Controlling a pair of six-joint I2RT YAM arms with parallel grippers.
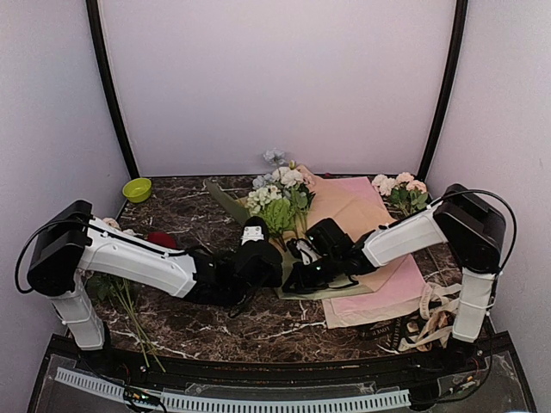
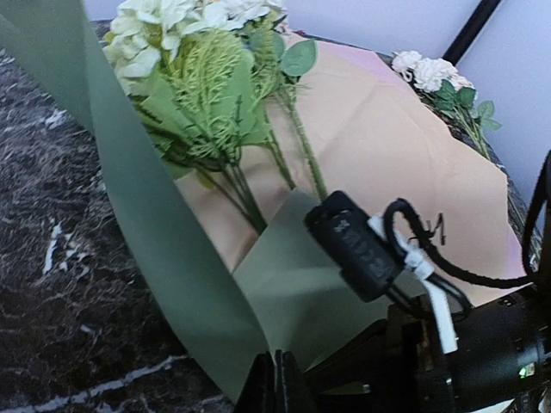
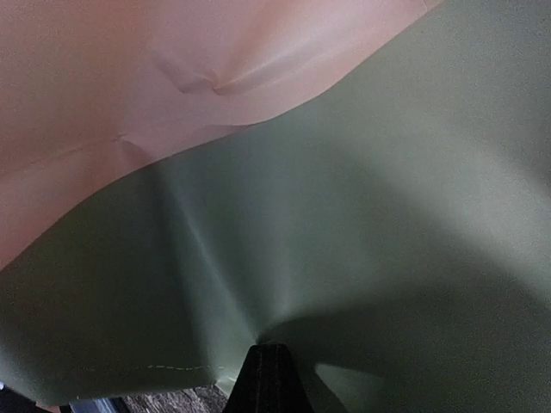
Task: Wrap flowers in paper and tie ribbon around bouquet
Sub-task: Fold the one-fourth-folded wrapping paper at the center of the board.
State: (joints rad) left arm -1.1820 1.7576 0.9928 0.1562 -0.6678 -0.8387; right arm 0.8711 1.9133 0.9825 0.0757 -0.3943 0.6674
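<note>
The flowers (image 1: 277,200), cream and pale blue with green leaves, lie on the sage-green paper (image 1: 226,203) at the table's middle, heads pointing away. In the left wrist view the flowers (image 2: 198,77) rest beyond a raised flap of the paper (image 2: 159,232). My left gripper (image 2: 277,383) is shut on that flap's near edge. Sage paper (image 3: 344,215) fills the right wrist view, creases fanning out from my right gripper (image 3: 269,361), which is shut on it. Both grippers meet just below the stems (image 1: 288,258). I cannot make out the ribbon, and no wrapped bouquet shows.
A tan kraft sheet (image 1: 349,205) and a pink sheet (image 1: 387,297) lie under the green one. Pink-and-white blossoms (image 1: 400,191) sit at the back right, a cream ribbon (image 1: 435,314) at the front right. A lime bowl (image 1: 137,189), a red object (image 1: 161,239) and loose stems (image 1: 129,305) are on the left.
</note>
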